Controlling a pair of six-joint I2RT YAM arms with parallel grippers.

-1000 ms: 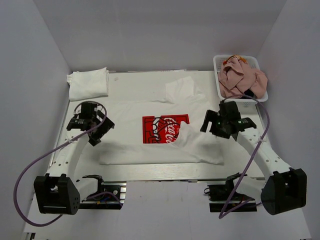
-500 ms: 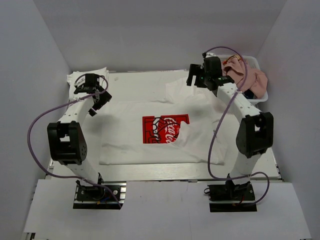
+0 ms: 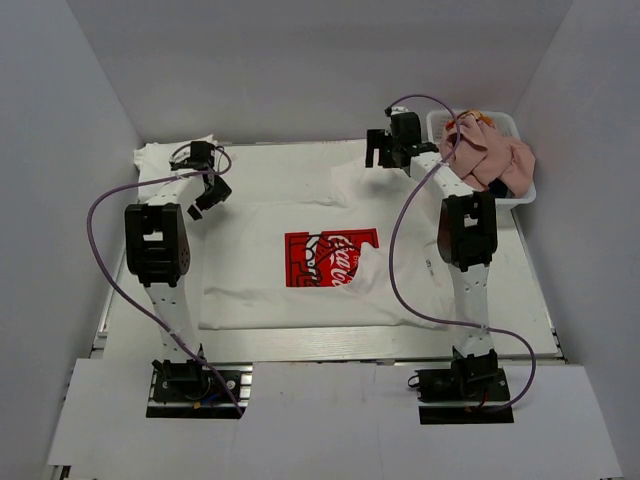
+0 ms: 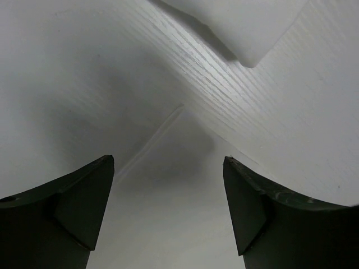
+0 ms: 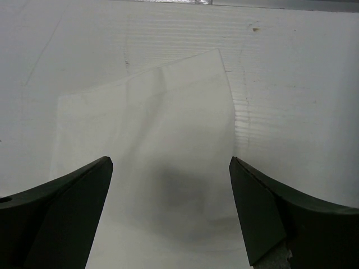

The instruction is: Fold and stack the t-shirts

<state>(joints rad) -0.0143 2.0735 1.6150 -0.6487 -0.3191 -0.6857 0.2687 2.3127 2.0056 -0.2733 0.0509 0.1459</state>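
Note:
A white t-shirt with a red Coca-Cola print [image 3: 332,258] lies spread on the table, its bottom part folded up. My left gripper [image 3: 205,198] is open and empty above the shirt's far left corner; the left wrist view [image 4: 168,162] shows white cloth under it. My right gripper [image 3: 383,158] is open and empty over the shirt's far sleeve [image 5: 162,129]. Plain white folded shirts [image 3: 160,165] lie at the back left. A pink shirt [image 3: 490,152] and a bit of a navy one [image 3: 500,188] fill the basket.
The white mesh basket [image 3: 436,122] stands at the back right corner, next to my right wrist. White walls close in the table at the back and both sides. Purple cables loop off both arms.
Both arms have stretched from mid-table to the far side: the left to the shirt's far left corner, the right to the far sleeve by the basket. Both grippers stay open.

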